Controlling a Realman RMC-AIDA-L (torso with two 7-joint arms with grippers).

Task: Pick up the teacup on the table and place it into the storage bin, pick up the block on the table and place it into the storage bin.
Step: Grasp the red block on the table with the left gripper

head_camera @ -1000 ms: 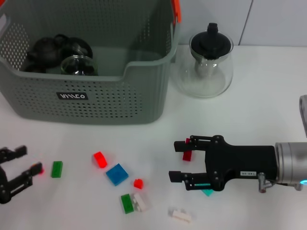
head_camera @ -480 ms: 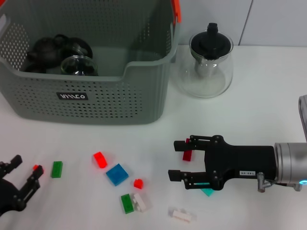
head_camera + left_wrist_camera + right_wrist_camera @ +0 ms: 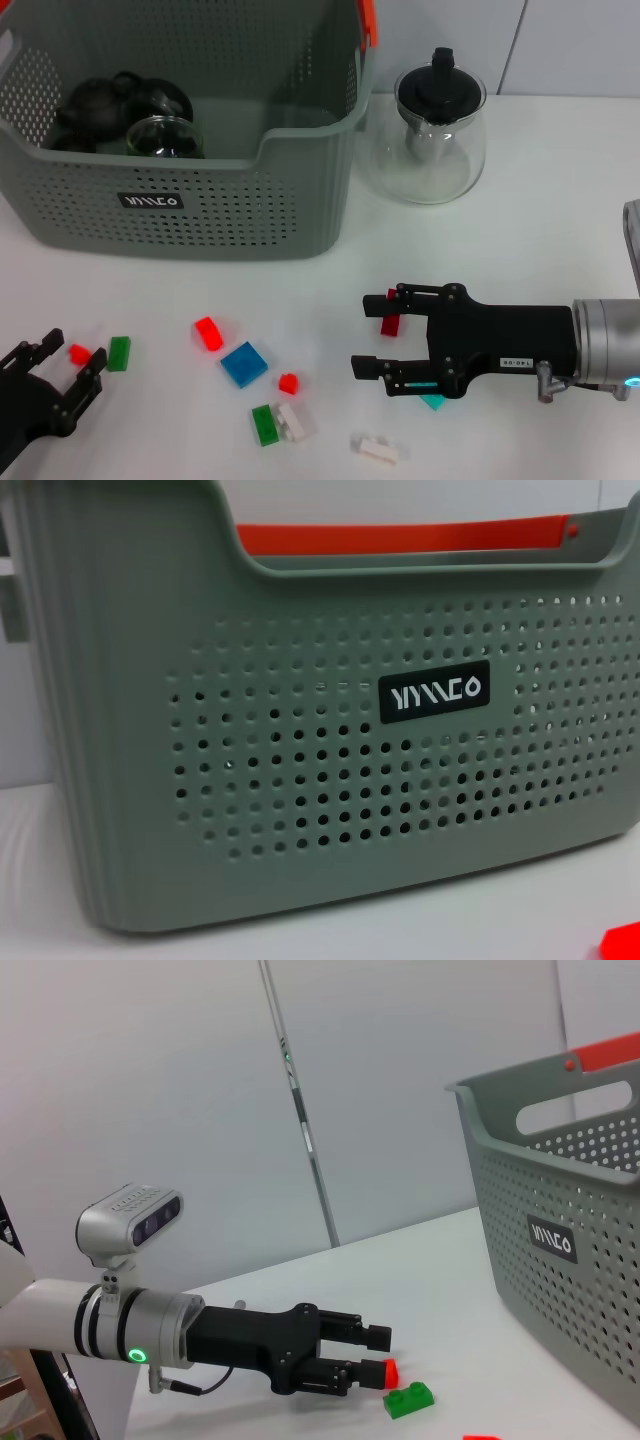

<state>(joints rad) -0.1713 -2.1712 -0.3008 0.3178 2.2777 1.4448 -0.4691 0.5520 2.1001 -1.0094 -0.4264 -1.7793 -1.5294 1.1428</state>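
The grey perforated storage bin (image 3: 200, 215) with its orange handle (image 3: 367, 20) stands at the back left; the left wrist view is filled by the bin's wall (image 3: 300, 810) and black label (image 3: 434, 692). Inside the bin a glass teacup (image 3: 165, 138) sits beside dark teaware (image 3: 100, 105). My left gripper (image 3: 72, 356) is low at the front left, open, its fingers on either side of a small red block (image 3: 78, 352). The right wrist view shows that left gripper (image 3: 372, 1356) with the red block (image 3: 390, 1371) at its tips. My right gripper (image 3: 375, 335) hovers open at the front right.
A glass pitcher with a black lid (image 3: 438, 135) stands right of the bin. Loose blocks lie on the table: green (image 3: 119, 352), red (image 3: 208, 332), blue (image 3: 244, 363), small red (image 3: 288, 382), green and white (image 3: 278, 423), white (image 3: 377, 449), dark red (image 3: 390, 323), teal (image 3: 433, 402).
My left gripper has moved down, so its open fingers now straddle the small red block. The right arm has not moved.
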